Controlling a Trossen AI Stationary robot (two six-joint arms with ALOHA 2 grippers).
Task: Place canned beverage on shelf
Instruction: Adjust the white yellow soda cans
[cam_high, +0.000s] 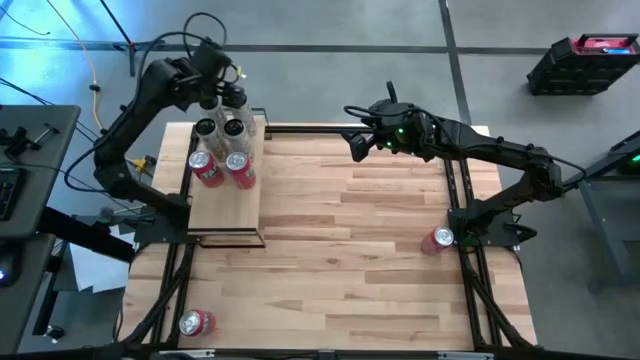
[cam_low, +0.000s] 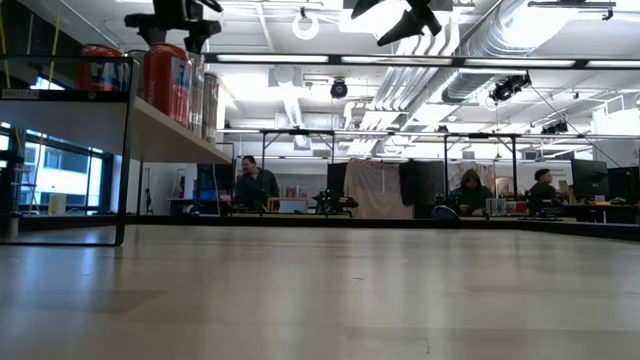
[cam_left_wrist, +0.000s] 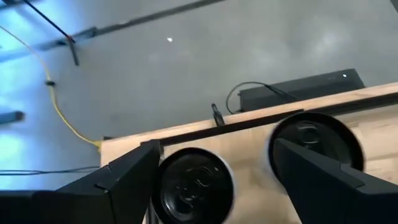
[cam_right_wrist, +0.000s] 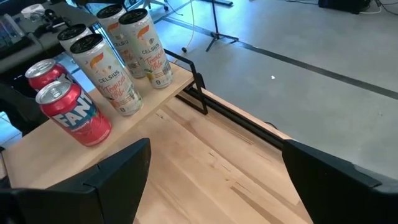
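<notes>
Where planks end, grey floor (cam_high: 330, 30)

High view looks straight down on the table (cam_high: 350, 230); low view skims its top — both wrist views, close in, share the shelf (cam_right_wrist: 155, 93) cans (cam_right_wrist: 112, 74).

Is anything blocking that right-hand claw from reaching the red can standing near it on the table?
Nothing visible does. The open right gripper hovers over the far edge of the plank-striped wooden tabletop, and bare wood lies between it and the red can standing beside that arm's base. The other cans stand away on the pale-wood shelf, except one red can on the table at the near left.
</notes>
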